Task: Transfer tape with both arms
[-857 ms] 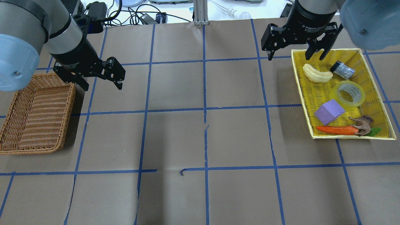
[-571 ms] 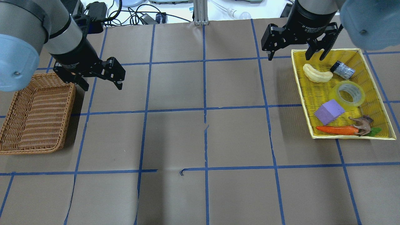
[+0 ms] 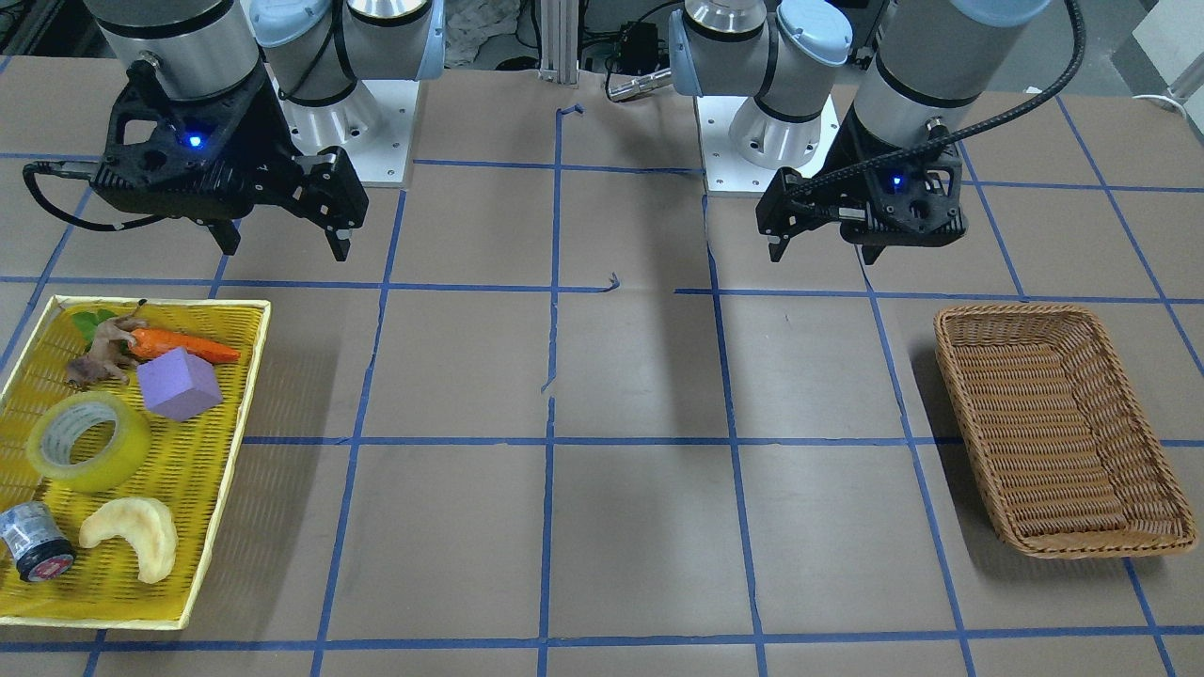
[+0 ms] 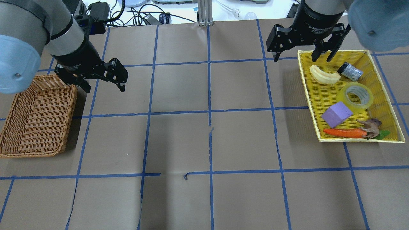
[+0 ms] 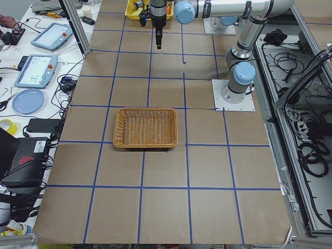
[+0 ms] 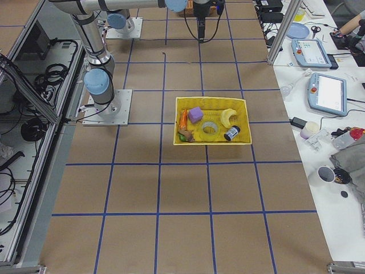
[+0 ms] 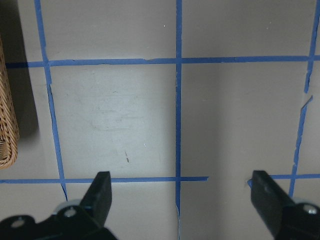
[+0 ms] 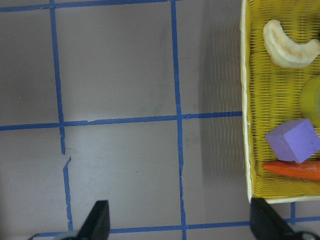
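The tape (image 4: 357, 95) lies flat in the yellow tray (image 4: 308, 92), between a purple block (image 4: 336, 114) and a dark cylinder (image 4: 350, 71), with nothing touching it. The right end effector (image 3: 285, 246) hangs high beside the tray's inner edge with its fingers spread wide, probably so it can straddle the roll once it is overhead. The left end effector (image 4: 104, 88), equally spread and empty, hangs next to the wicker basket (image 4: 68, 118). That puts it out toward the side of the bench, and the basket is the likely drop point.
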Motion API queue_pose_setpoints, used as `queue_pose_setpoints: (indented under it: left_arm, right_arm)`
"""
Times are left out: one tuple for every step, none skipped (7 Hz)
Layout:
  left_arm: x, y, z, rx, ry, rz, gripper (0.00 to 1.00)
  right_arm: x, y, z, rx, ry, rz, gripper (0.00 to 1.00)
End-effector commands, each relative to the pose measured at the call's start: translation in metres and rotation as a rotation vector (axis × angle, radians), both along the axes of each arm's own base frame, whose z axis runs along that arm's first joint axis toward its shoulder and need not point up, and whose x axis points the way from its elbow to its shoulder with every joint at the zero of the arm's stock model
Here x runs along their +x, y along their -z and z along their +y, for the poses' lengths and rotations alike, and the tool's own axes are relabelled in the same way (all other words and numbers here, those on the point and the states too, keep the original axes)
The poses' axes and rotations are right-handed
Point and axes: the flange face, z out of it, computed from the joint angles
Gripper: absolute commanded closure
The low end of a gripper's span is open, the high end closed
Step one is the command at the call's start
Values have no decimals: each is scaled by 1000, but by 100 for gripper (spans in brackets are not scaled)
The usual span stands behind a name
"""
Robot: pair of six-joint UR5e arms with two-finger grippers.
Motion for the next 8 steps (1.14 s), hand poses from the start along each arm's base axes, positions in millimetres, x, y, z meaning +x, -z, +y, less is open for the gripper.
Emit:
queue_pose_setpoints:
  left_arm:
    - [1, 1, 0, 2, 0, -14, 0]
    - [1, 1, 0, 2, 0, -14, 0]
    - [2, 1, 0, 3, -1, -16, 0]
    - [2, 0, 0, 2, 0, -16, 0]
    - [2, 0, 0, 2, 0, -16, 0]
    - [2, 0, -1, 0, -1, -14, 0]
    - [2, 0, -1, 0, -1, -14, 0]
    - [2, 0, -1, -2, -1, -14, 0]
  right_arm:
    - [0, 0, 1, 4, -3, -1, 0]
    - [0, 0, 1, 8, -4, -2, 0]
    - [0, 1, 2, 10, -4, -2, 0]
    - [0, 2, 1, 13, -8, 1, 0]
    - [-2, 3, 0, 17, -9, 6, 0]
    - [-1, 2, -1, 11, -11, 8, 0]
    - [-1, 3, -1, 10, -12, 8, 0]
    - [-1, 1, -1, 11, -21, 5, 0]
